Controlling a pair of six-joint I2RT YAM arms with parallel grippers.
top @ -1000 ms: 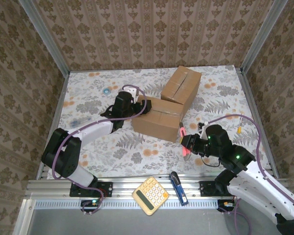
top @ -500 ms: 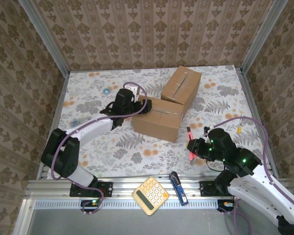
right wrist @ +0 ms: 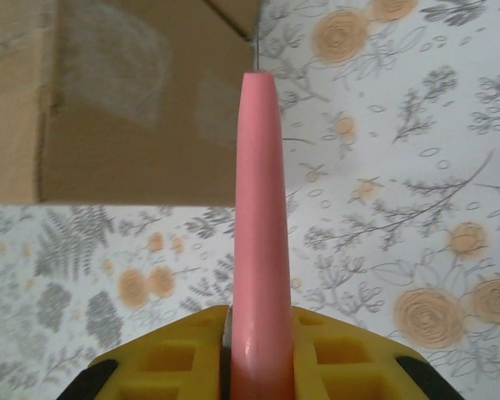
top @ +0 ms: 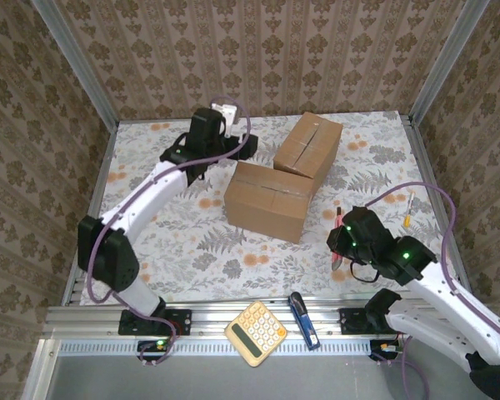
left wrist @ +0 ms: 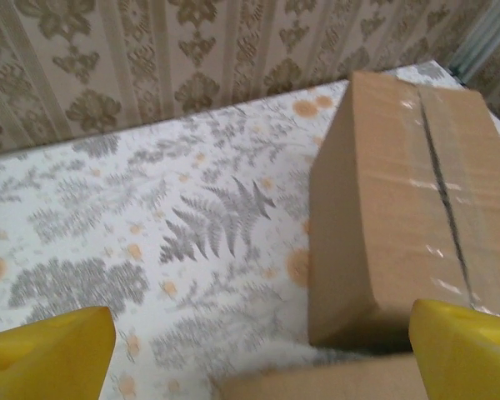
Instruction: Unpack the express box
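Observation:
Two taped cardboard boxes lie mid-table, the near box (top: 268,200) in front of the far box (top: 308,148). My left gripper (top: 237,146) hovers open above the table behind the near box. In the left wrist view, its yellow fingertips (left wrist: 46,354) stand wide apart with nothing between them, and the far box (left wrist: 408,200) is ahead. My right gripper (top: 340,242) sits right of the near box, shut on a pink cutter (right wrist: 258,208) whose thin tip points toward the box's corner (right wrist: 125,100) without touching it.
A yellow calculator (top: 256,333) and a blue tool (top: 303,319) rest on the front rail. A small blue ring (top: 181,154) lies at the back left, and a small yellow item (top: 408,221) near the right edge. Patterned walls close in on three sides.
My left gripper has come off the near box's left end and risen toward the back. My right gripper has drawn the pink cutter back, right and away from the box.

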